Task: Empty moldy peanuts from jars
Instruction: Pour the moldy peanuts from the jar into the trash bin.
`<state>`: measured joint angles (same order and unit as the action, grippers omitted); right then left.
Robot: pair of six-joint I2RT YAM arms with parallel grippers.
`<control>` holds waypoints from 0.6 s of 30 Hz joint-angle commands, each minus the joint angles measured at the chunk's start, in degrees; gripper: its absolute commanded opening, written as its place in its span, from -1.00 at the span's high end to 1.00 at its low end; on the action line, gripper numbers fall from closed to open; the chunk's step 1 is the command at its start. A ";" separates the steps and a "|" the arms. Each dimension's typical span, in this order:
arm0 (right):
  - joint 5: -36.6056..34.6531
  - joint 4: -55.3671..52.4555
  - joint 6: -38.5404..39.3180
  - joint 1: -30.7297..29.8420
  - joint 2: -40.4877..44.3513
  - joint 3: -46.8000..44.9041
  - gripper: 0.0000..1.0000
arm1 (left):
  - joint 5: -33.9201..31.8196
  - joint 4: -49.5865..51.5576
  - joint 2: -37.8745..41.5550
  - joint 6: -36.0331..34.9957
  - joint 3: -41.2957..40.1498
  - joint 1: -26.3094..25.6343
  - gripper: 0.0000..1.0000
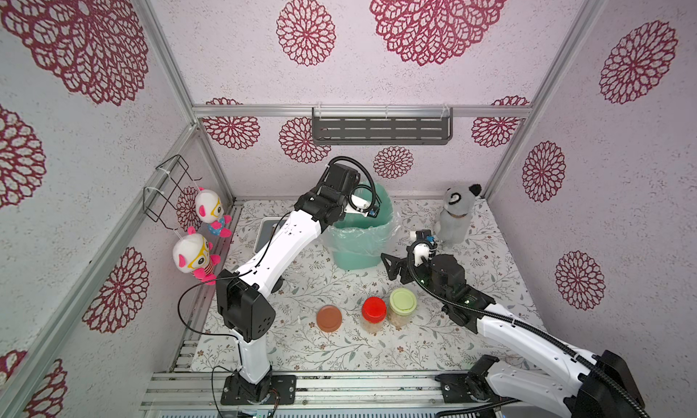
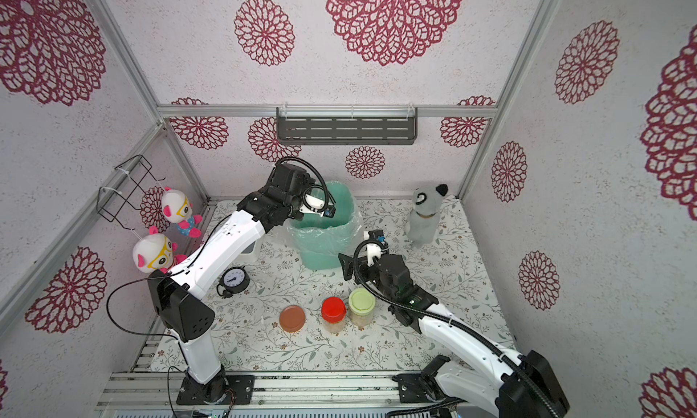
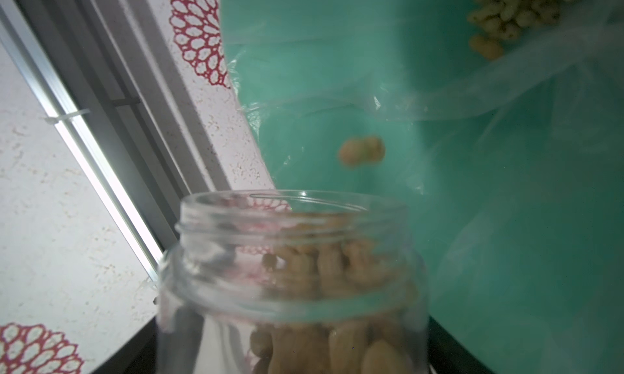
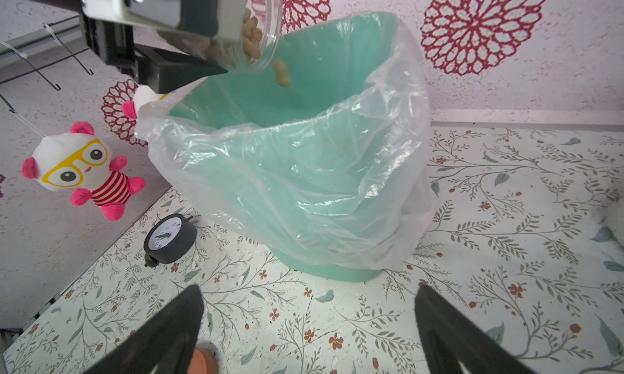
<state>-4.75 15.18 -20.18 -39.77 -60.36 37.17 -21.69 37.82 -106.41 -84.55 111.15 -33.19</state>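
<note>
My left gripper [image 4: 209, 45] is shut on a clear jar [image 3: 290, 254] with no lid, tipped mouth-down over the mint-green bin [image 1: 358, 246]. Moldy peanuts [image 3: 324, 277] fill the jar's lower side. One peanut [image 4: 282, 73] is falling from the mouth, and a heap [image 3: 516, 11] lies in the bin's plastic liner. A brown lid [image 1: 329, 318] lies flat on the table. To its right stand a red-lidded jar [image 1: 373, 314] and a pale-green-lidded jar [image 1: 403, 306], both holding peanuts. My right gripper [image 4: 309, 298] hangs open and holds nothing, well above the table between the bin and the jars.
A black clock [image 2: 234, 280] stands left of the bin, near my left arm. A grey plush animal [image 1: 456, 216] sits at the back right. Two pink-and-white plush toys [image 1: 196, 254] hang on the left wall. A dark shelf [image 1: 381, 129] is fixed to the back wall.
</note>
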 commanded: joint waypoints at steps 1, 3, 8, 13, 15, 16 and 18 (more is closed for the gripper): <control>0.71 1.80 -1.09 0.31 0.35 0.80 -0.97 | 3.97 -6.27 4.31 12.76 1.08 0.53 1.00; 0.78 1.95 -1.18 0.31 0.33 1.05 -0.98 | 7.26 -6.91 5.33 19.71 0.56 0.94 1.00; 2.20 3.78 -1.08 0.31 0.28 1.72 -0.98 | 12.39 -16.80 9.88 35.33 -6.04 2.24 1.00; 4.64 5.97 -0.79 0.31 0.02 2.58 -0.97 | 18.65 -24.80 14.77 53.49 -12.27 5.20 1.00; 5.10 6.22 -0.67 0.31 -0.19 3.14 -0.98 | 20.67 -29.75 17.09 60.10 -16.45 6.37 1.00; 5.19 6.26 -0.71 0.31 -0.41 3.39 -0.98 | 21.84 -32.29 18.21 63.94 -18.38 7.10 1.00; 5.48 6.26 -0.78 0.31 -0.77 3.74 -0.98 | 23.66 -36.77 20.24 71.25 -22.35 8.55 1.00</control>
<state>-0.67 18.22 -20.64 -39.79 -60.86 38.06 -2.94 15.18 -89.91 -29.43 91.68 -26.33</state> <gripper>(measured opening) 0.987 0.888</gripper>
